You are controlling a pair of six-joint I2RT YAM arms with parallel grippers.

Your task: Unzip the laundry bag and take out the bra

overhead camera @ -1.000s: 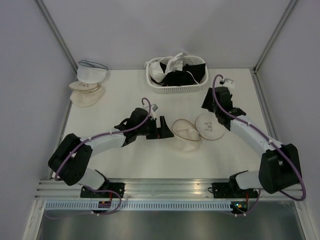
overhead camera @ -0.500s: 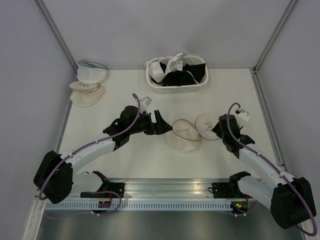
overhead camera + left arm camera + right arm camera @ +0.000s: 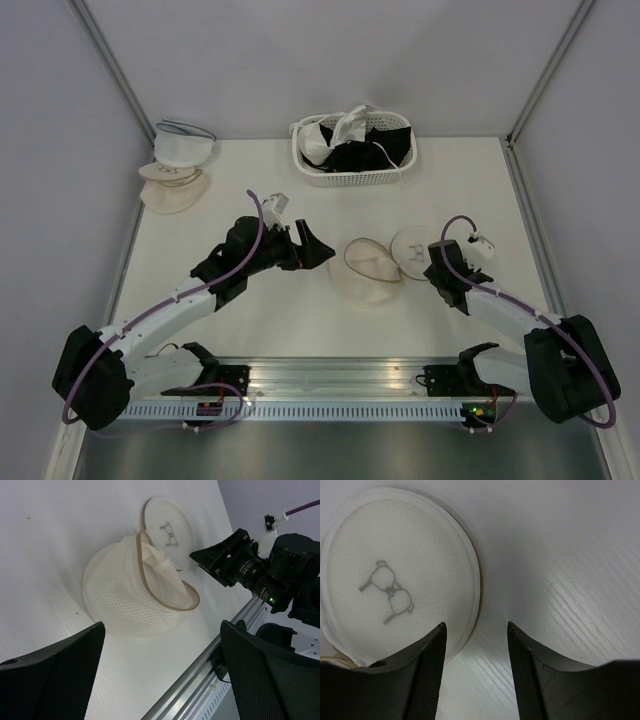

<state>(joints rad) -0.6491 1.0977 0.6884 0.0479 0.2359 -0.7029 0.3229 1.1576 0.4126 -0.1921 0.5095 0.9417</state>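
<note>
Near rail: a ribbed aluminium rail (image 3: 330,378) runs along the table's near edge, with both arm bases bolted to it
Left gripper: the black left gripper (image 3: 320,250) has its fingers spread wide and holds nothing; it sits just left of the bag and apart from it; in its own wrist view both fingers (image 3: 55,680) are cut off by the lower frame edge
Right gripper: the black right gripper (image 3: 476,627) hangs low over the right rim of the disc with its fingers parted; whether either finger touches that rim cannot be told
Laundry bag: the round cream-beige mesh laundry bag (image 3: 125,600) lies mid-table between the two grippers, its brown rim hoop (image 3: 165,597) tilted up and gaping; a flat round white mesh disc (image 3: 395,580), marked with a dark scribble, lies flat against the bag's right side
Bra: cannot be made out; folds of pale mesh fill the bag's mouth and hide the inside
Open room: bare white tabletop (image 3: 240,200) runs left of the bag and behind it as far as the basket; grey panels close in on both sides
Basket: a white lattice plastic basket (image 3: 350,180) at the middle of the far edge is heaped with black garments (image 3: 355,155) and a twisted white cloth (image 3: 345,125)
Far-left corner: a white dome pouch (image 3: 183,145) is stacked on cream dome pouches (image 3: 172,190) near the left wall, their contents hidden
</note>
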